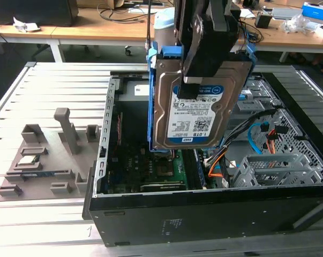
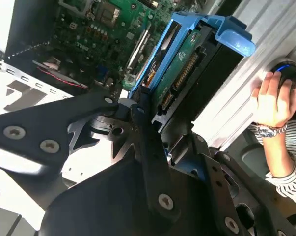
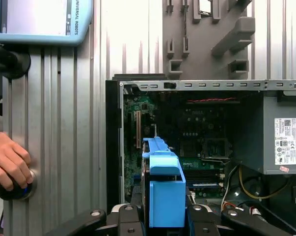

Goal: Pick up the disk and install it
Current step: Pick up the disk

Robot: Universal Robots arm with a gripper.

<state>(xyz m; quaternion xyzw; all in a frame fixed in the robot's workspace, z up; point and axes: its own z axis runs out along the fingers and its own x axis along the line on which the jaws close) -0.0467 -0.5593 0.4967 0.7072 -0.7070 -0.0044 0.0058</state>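
On the exterior view's left I see a grey holder (image 1: pixel 49 160) with empty slots lying on the ribbed metal desk (image 1: pixel 54 91). Just beside it stands the open computer case (image 1: pixel 204 214).

Over the middle of the case hangs the disk (image 1: pixel 196 115), held by the end effector (image 1: pixel 196 75), which is closed on its upper part, one finger on the label side. The disk is up in the air above the green circuit board (image 1: pixel 166 171) and touches nothing in the case, as far as I can tell. I judge the pick-up step is done and the carrying step is in hand; the disk is not yet installed.

Toward the exterior view's right, inside the case, there is a grey metal cage (image 1: pixel 273 168) with orange and blue cables (image 1: pixel 257 139) near it. If this cage is the place for the disk, I think the move asks for turning the disk to match the opening and keeping clear of those cables.

The disk is a flat silver rectangle standing on its edge, a little tilted, with a blue-and-white label facing the exterior camera. A blue plastic frame goes around it; in the first wrist view the frame (image 3: pixel 163 191) sits between the fingers. In the second wrist view the underside of the disk (image 2: pixel 187 69) shows a green board.

A person's hand (image 3: pixel 8 164) rests on a round knob on the desk.
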